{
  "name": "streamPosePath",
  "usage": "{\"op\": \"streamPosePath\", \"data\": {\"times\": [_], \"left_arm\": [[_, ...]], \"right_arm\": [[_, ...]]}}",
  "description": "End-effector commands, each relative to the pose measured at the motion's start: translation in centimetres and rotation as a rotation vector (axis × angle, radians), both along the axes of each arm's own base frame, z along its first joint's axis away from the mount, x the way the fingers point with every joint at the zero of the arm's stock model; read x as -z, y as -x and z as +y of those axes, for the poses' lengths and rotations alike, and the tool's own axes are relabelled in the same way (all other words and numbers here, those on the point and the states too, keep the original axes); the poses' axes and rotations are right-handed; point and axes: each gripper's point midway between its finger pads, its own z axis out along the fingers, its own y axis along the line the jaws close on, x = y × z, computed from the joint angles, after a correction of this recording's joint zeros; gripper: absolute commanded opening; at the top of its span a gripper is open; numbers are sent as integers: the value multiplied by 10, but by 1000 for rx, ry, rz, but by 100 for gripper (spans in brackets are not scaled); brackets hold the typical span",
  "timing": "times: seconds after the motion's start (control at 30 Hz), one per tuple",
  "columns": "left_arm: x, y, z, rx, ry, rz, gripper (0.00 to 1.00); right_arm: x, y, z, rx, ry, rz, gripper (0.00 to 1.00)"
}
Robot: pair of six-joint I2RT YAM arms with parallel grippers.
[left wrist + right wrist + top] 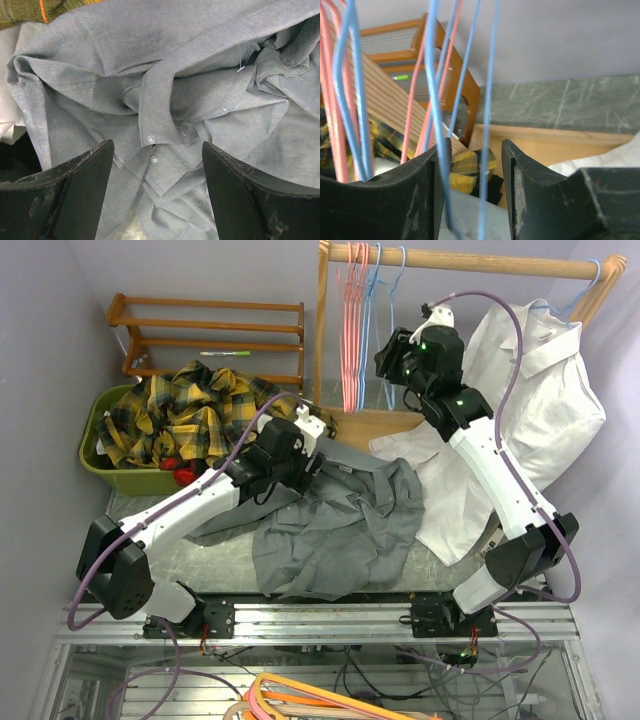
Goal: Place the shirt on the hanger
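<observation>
The grey shirt (340, 530) lies crumpled on the table. In the left wrist view its collar and buttoned placket (165, 125) lie just beyond my fingers. My left gripper (308, 465) hovers over the collar, open and empty (157, 170). The light-blue hanger (390, 315) hangs on the wooden rail beside pink ones. My right gripper (385, 358) is raised at the rack. In the right wrist view it is partly open (476, 150) and closing, and thin blue wires of the hanger (489, 100) run down between its jaws, ungripped.
Pink hangers (350, 330) hang left of the blue ones on the wooden rack (470, 258). A white shirt (545, 410) hangs at the right. A yellow-and-black plaid shirt (195, 410) fills a green basket (100, 460). A wooden shelf (210, 330) stands behind.
</observation>
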Motion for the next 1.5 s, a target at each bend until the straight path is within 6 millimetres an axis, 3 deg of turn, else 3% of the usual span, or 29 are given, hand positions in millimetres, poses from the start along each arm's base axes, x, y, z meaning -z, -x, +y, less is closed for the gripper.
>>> {"op": "streamPosePath", "data": {"times": [0.0,0.1,0.23,0.53,0.67,0.8,0.87,0.93,0.97,1.0,1.03,1.13,1.17,1.3,1.47], "left_arm": [[-17,-11,-4,-8,27,-68,82],[-19,-13,-2,-29,34,-80,82],[-12,-15,-5,-47,25,-78,81],[1,-14,-27,-73,-67,-139,80],[2,-26,-22,-143,-114,-203,79],[4,-35,-18,-174,-142,-239,72],[6,-36,-19,-175,-149,-234,64],[7,-36,-21,-163,-148,-231,48],[6,-37,-22,-158,-155,-232,33],[6,-40,-21,-171,-167,-236,10],[4,-43,-20,-186,-173,-235,7],[-6,-47,-21,-181,-169,-216,7],[-12,-47,-23,-168,-156,-210,7],[-41,-36,-35,-62,-70,-219,7],[-66,-39,-30,-52,-38,-237,7]], "right_arm": [[-5,10,-23,89,56,-40,45],[3,11,-27,104,75,-34,35],[-6,12,-27,102,73,-54,0],[-59,28,-43,144,50,-176,0],[-77,39,-47,138,45,-212,0],[-93,56,-50,120,34,-242,0],[-97,66,-50,105,32,-248,0],[-103,84,-55,97,10,-264,0],[-103,93,-58,91,-1,-267,0],[-101,103,-60,85,-11,-264,0],[-95,114,-63,77,-24,-251,0],[-68,149,-70,41,-55,-216,0],[-48,159,-72,24,-51,-190,0],[-7,205,-74,-60,-85,-115,0],[76,251,-67,-152,-154,103,0]]}}
